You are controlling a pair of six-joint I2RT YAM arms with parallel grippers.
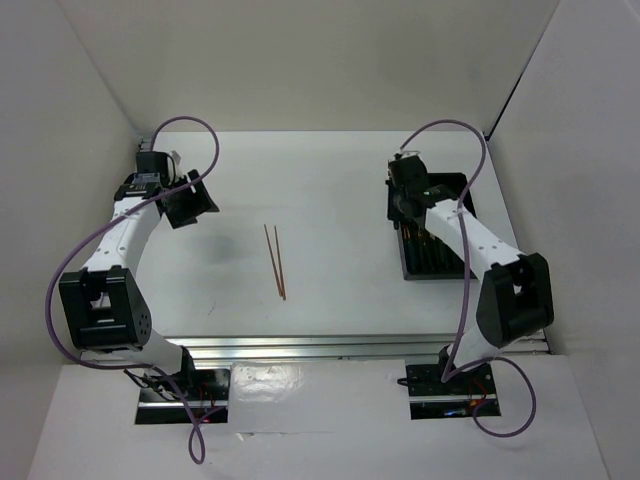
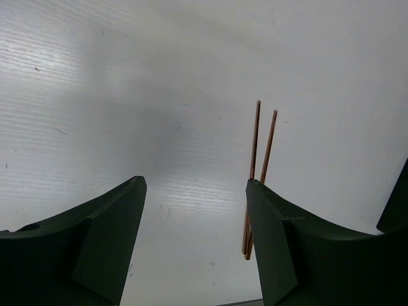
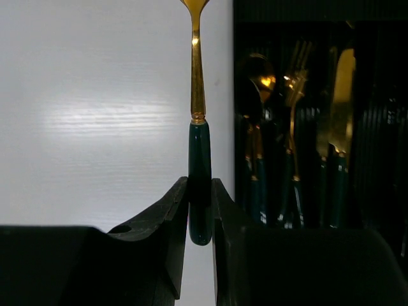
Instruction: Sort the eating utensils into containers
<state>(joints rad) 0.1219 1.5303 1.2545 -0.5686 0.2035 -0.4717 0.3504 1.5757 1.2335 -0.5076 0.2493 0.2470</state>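
Two thin brown chopsticks [image 1: 276,260] lie side by side on the white table, mid-left. My left gripper [image 1: 190,205] hovers open to their left; in the left wrist view the chopsticks [image 2: 264,140] run up from behind the right finger, and nothing is between the jaws of that gripper [image 2: 194,191]. My right gripper [image 3: 200,188] is shut on the dark teal handle of a gold-necked utensil [image 3: 198,95], whose head is cut off by the frame's top edge. It hangs just left of the black tray [image 3: 382,127], which holds several gold-and-teal utensils [image 3: 293,127]. Seen from above, this gripper [image 1: 403,205] is over the tray's [image 1: 455,185] left edge.
White walls close in the table on the left, back and right. A metal rail [image 1: 350,348] runs along the near edge, in front of the arm bases. Purple cables loop above both arms.
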